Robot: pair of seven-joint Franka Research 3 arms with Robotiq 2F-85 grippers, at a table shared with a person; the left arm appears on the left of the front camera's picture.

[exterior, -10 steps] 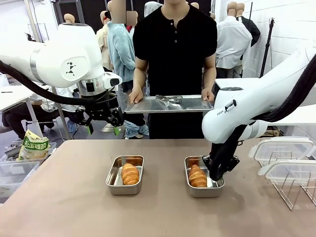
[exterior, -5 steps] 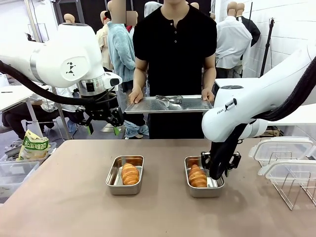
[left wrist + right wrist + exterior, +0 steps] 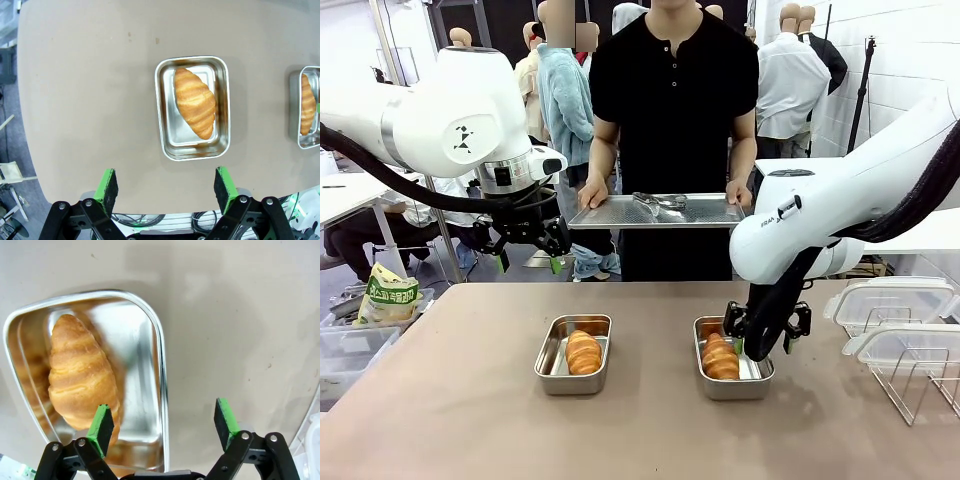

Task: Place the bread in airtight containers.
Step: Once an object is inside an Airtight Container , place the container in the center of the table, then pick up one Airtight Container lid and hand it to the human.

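Left croissant (image 3: 583, 352) lies in the left tub (image 3: 570, 386), right croissant (image 3: 720, 357) in the right tub (image 3: 732, 391). Placing looks done; the tubs stand uncovered, so the lids (image 3: 890, 297) by the rack (image 3: 912, 385) are probably what remains. Right gripper (image 3: 763, 345) hangs spread and empty over its tub's rim; left gripper (image 3: 528, 262) hovers spread, higher up.

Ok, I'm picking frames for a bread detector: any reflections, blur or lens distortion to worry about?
Right wrist view: the steel tub mirrors the croissant in its shiny walls, making ghost copies. Left wrist view: sharp, but the table edge bows from the wide lens. Front view: even light, soft shadows, no motion blur.
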